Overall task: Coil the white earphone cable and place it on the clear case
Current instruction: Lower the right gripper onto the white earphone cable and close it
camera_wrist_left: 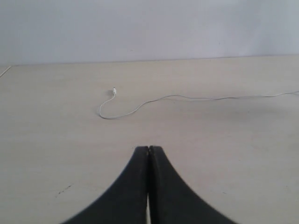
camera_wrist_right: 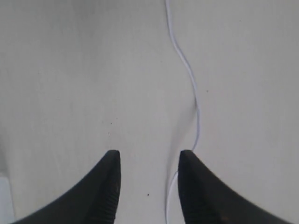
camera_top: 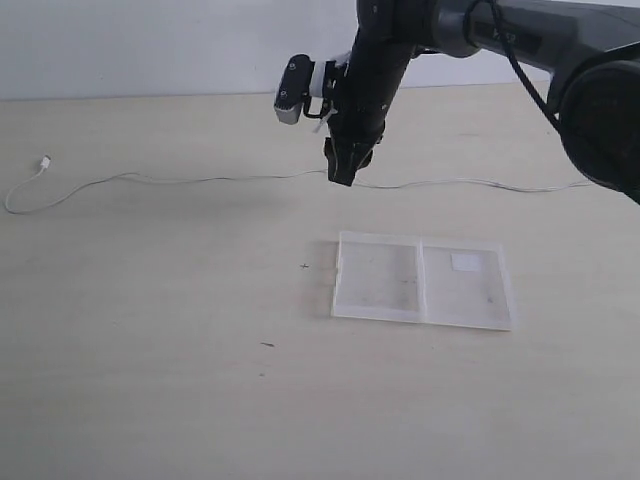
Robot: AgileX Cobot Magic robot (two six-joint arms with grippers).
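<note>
The white earphone cable (camera_top: 200,180) lies stretched out across the table, its small end (camera_top: 44,161) at the far left. The clear case (camera_top: 380,280) lies flat in front of it, right of centre, with a white sticker (camera_top: 466,263) on its right panel. My right gripper (camera_top: 342,176) points down over the middle of the cable. In the right wrist view this gripper (camera_wrist_right: 148,156) is open, and the cable (camera_wrist_right: 189,70) runs in between the jaws, close beside one finger (camera_wrist_right: 191,186). My left gripper (camera_wrist_left: 148,149) is shut on nothing, well short of the cable (camera_wrist_left: 187,97).
The beige table (camera_top: 150,380) ends at a pale wall (camera_top: 150,40) at the back. The right arm (camera_top: 520,40) reaches in from the upper right, over the cable's right stretch. The left arm is out of the exterior view.
</note>
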